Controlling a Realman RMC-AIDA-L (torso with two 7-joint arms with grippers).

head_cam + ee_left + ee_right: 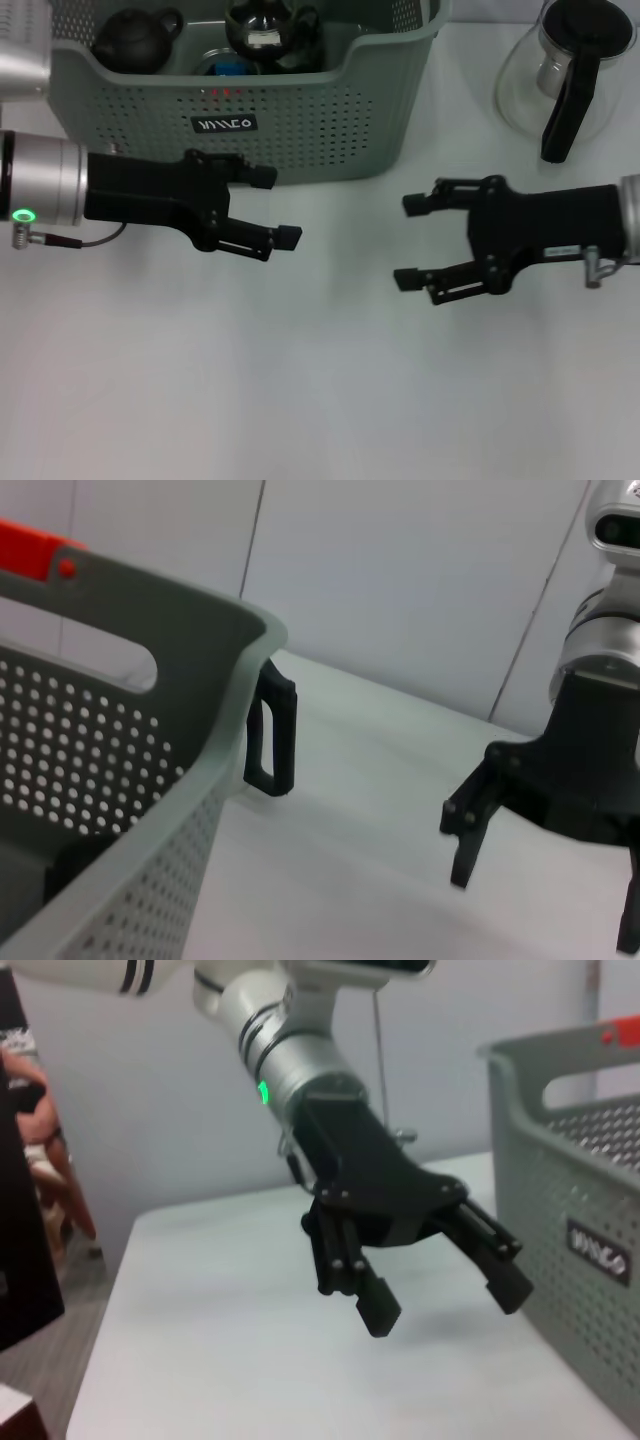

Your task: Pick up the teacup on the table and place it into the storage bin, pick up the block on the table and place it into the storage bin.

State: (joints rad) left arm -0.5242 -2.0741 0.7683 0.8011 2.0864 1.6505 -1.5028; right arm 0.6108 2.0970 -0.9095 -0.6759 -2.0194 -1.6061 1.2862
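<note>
The grey-green storage bin [300, 120] stands at the back of the white table. It also shows in the left wrist view [150, 680] and the right wrist view [570, 1160]. Inside it lie a small dark round vessel with blue in it [232, 68], perhaps the teacup, and a red piece [222, 92] behind the front wall. No teacup or block shows on the table. My left gripper [278, 208] is open and empty just in front of the bin; it also shows in the right wrist view [443, 1300]. My right gripper [408, 242] is open and empty over bare table to the bin's right.
A dark teapot [135, 40] and a glass teapot with a dark lid [265, 30] sit in the bin. A glass pitcher with a black handle [565, 70] stands at the back right. The right gripper [545, 880] shows in the left wrist view.
</note>
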